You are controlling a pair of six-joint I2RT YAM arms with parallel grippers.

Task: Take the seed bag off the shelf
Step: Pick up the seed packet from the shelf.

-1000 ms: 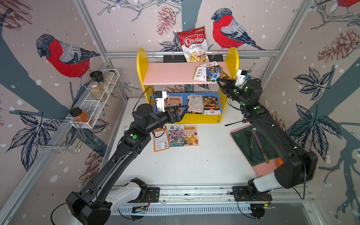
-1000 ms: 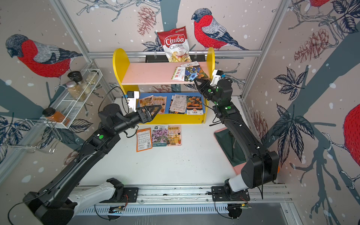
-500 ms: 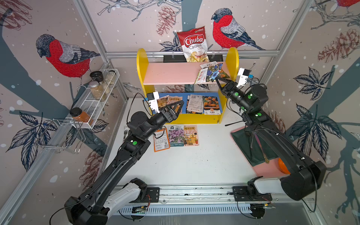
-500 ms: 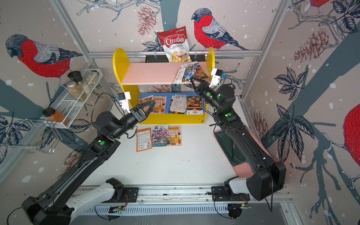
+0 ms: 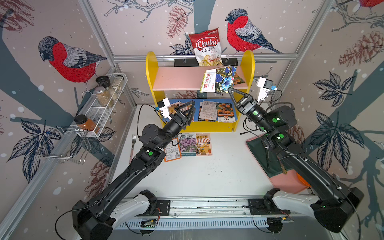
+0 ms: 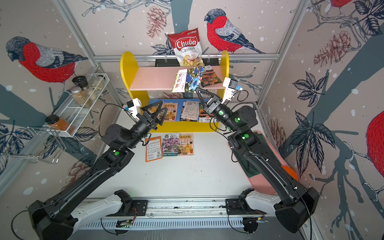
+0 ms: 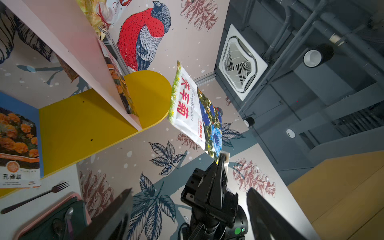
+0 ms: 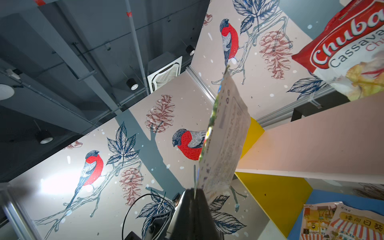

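Note:
The seed bag (image 5: pixel 220 80) (image 6: pixel 188 81), blue flowers with a white strip of red characters, stands on edge in front of the shelf's (image 5: pixel 150 68) (image 6: pixel 153 79) pink upper board. My right gripper (image 5: pixel 229 89) (image 6: pixel 197 89) (image 8: pixel 194 190) is shut on the seed bag's lower corner. In the left wrist view the seed bag (image 7: pixel 195 116) hangs apart from the pink board. My left gripper (image 5: pixel 188 108) (image 6: pixel 161 106) (image 7: pixel 188 192) is open and empty in front of the blue lower board, pointing up toward the bag.
An orange-flower packet (image 6: pixel 209 78) lies on the pink board; more packets (image 5: pixel 225 112) lie on the blue board and on the table (image 5: pixel 188 144). A chips bag (image 5: pixel 207 47) hangs behind the shelf. Wire spice rack (image 5: pixel 104 101) at left, tray (image 5: pixel 291 182) at right, fork (image 5: pixel 133 143).
The right gripper has tipped the seed bag up from lying flat on the pink board and lifted it off and well forward. The left gripper has risen, tilted upward and narrowed a little.

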